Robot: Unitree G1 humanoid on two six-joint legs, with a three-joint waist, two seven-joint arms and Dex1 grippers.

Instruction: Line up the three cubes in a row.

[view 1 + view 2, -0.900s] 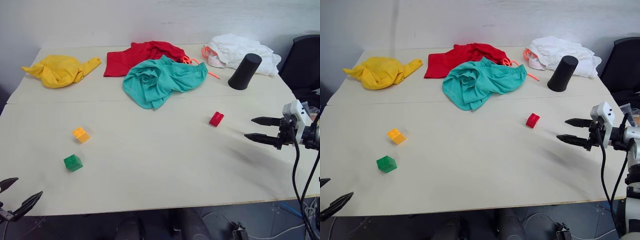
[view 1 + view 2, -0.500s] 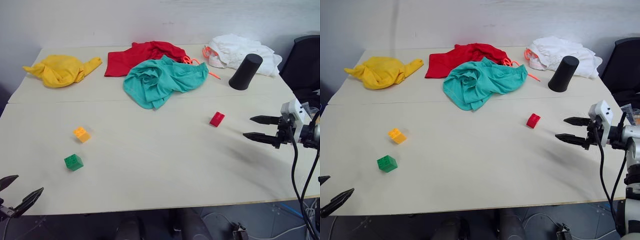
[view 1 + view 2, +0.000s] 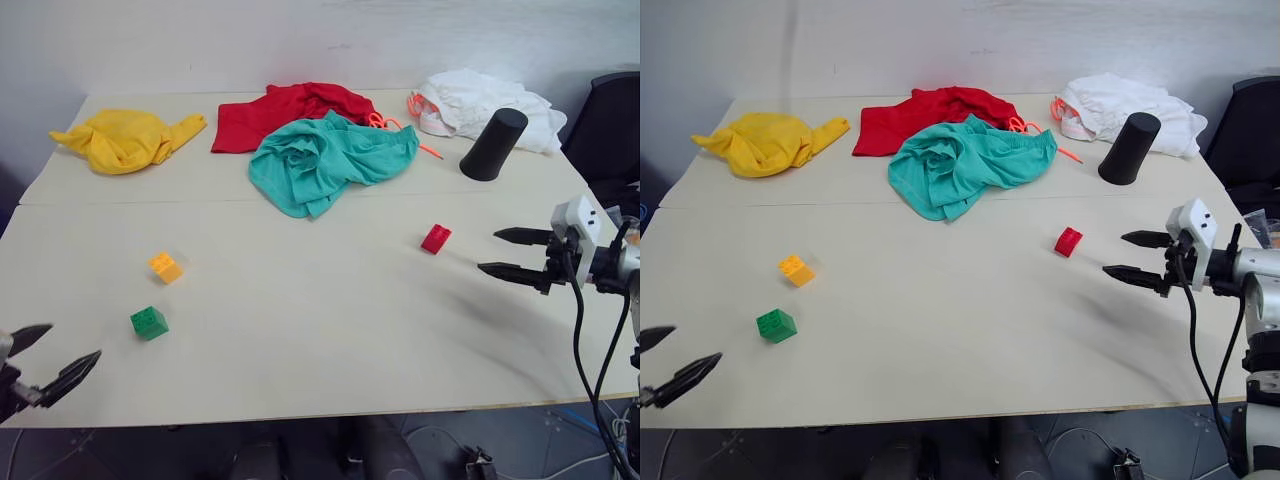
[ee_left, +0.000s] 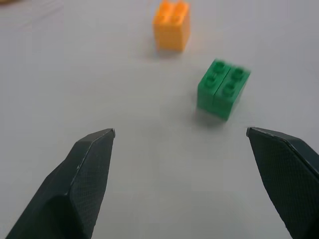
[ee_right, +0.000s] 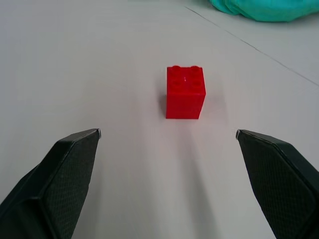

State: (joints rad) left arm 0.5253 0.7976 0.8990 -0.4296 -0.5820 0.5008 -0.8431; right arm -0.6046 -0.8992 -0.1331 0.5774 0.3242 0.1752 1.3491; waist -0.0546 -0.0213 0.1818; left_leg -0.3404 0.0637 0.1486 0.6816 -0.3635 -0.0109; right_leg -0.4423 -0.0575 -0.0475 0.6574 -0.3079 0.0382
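Note:
Three studded cubes lie apart on the pale table (image 3: 300, 320). The red cube (image 3: 435, 238) sits right of centre; my right gripper (image 3: 505, 253) hovers just to its right, open and empty, pointing at it. In the right wrist view the red cube (image 5: 185, 92) lies ahead between the fingers (image 5: 65, 169). The orange-yellow cube (image 3: 165, 267) and green cube (image 3: 149, 322) rest at the left. My left gripper (image 3: 62, 352) is open at the near left edge, short of the green cube (image 4: 223, 88), with the orange-yellow cube (image 4: 171, 25) beyond.
Across the back of the table lie a yellow cloth (image 3: 125, 138), a red cloth (image 3: 280, 108), a teal cloth (image 3: 325, 158) and a white cloth (image 3: 480, 95). A black cup (image 3: 493, 144) stands upside down at the back right. A dark chair (image 3: 610, 120) is beyond the right edge.
My right gripper has edged left toward the red cube. My left gripper has come up and slightly inward over the near left edge. The cubes have not moved.

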